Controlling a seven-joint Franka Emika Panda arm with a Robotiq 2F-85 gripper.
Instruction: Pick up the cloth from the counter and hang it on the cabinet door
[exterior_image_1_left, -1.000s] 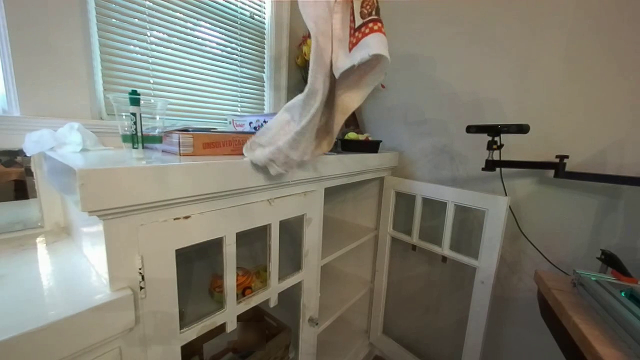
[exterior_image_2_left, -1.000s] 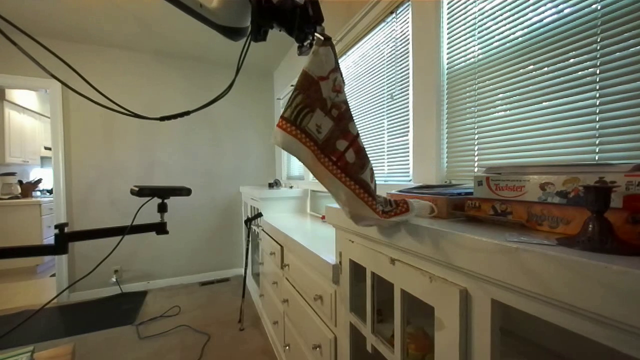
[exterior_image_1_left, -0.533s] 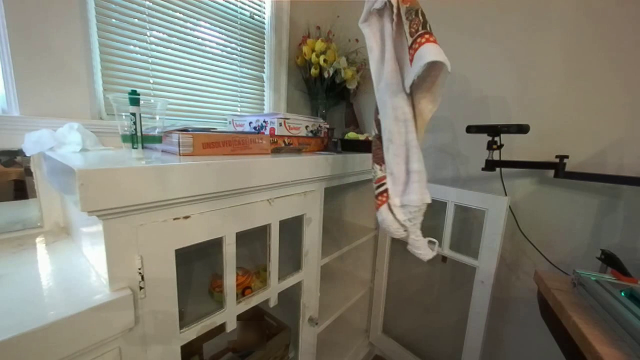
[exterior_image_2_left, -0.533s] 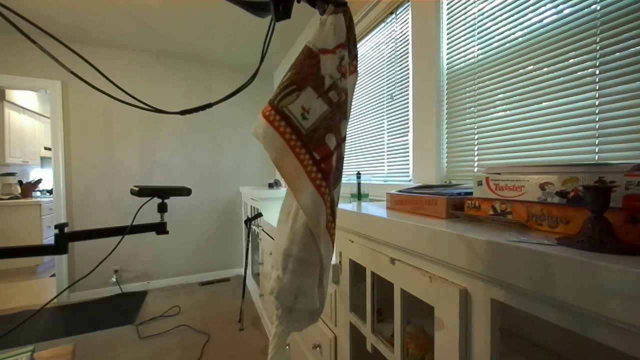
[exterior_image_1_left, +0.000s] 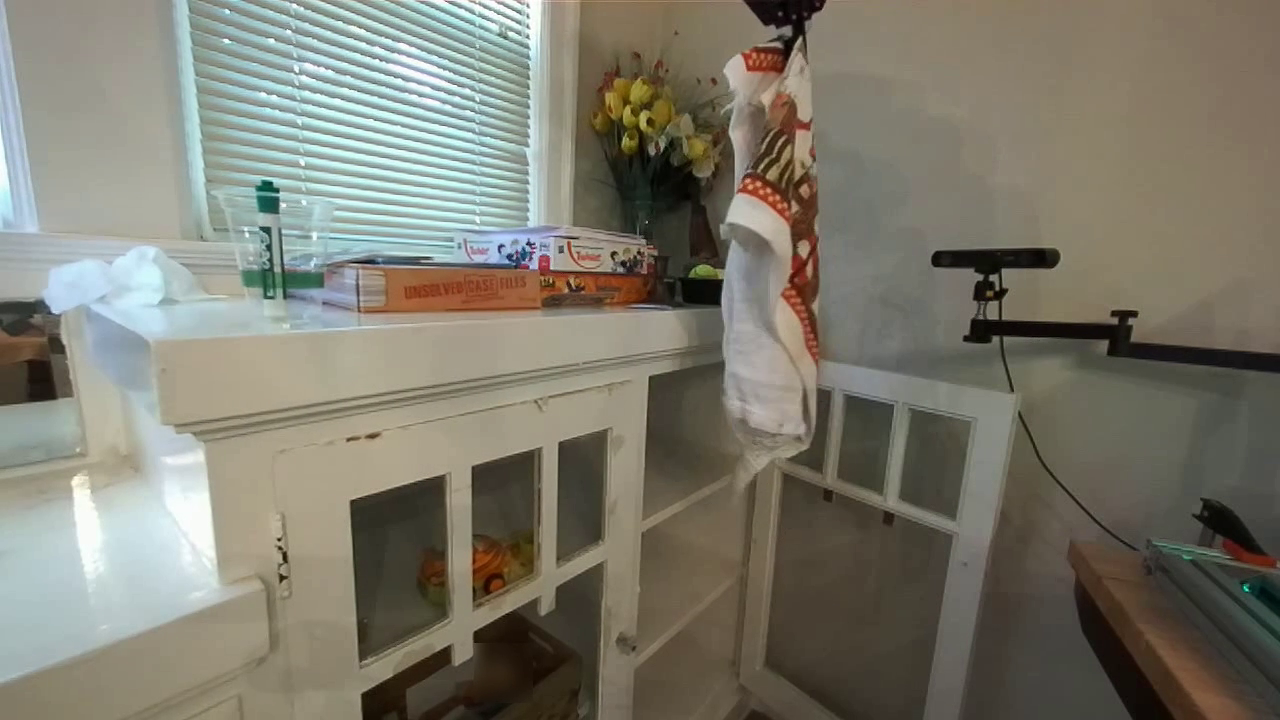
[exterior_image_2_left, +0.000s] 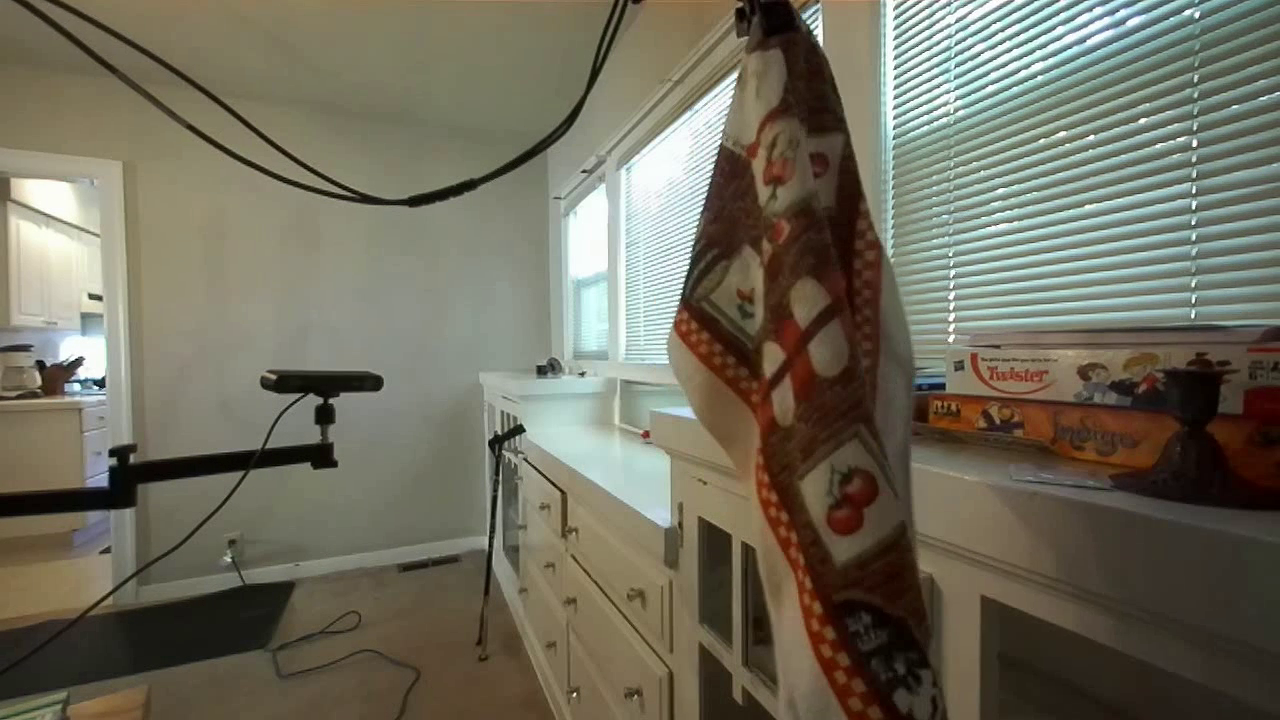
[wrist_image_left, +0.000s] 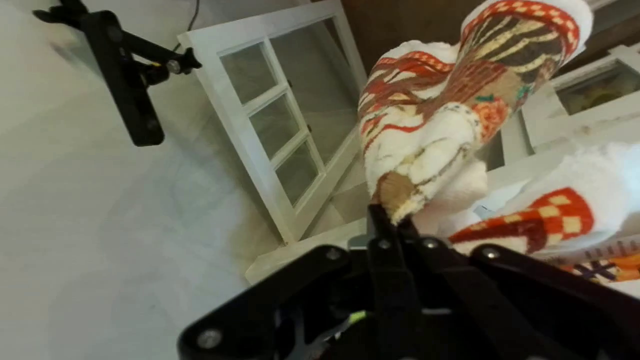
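1. The pincer (wrist_image_left: 393, 224) is closed on a small bunch of the cloth (exterior_image_1_left: 770, 300), which hangs in the air near the front corner of the worktop (exterior_image_1_left: 450, 352), by the open door (exterior_image_1_left: 978, 500).
2. That narrow pinch could lose the cloth if its dangling end snags on the corner or the door's top.
3. Let go with most of its length on one side, it would likely slide off.
4. Toward the back edge, print names the Unsolved Case Files box (exterior_image_1_left: 440, 288), Twister box (exterior_image_2_left: 1060, 378) and Indigo box (exterior_image_2_left: 1050, 432); the cloth's lettering is too blurred to read.
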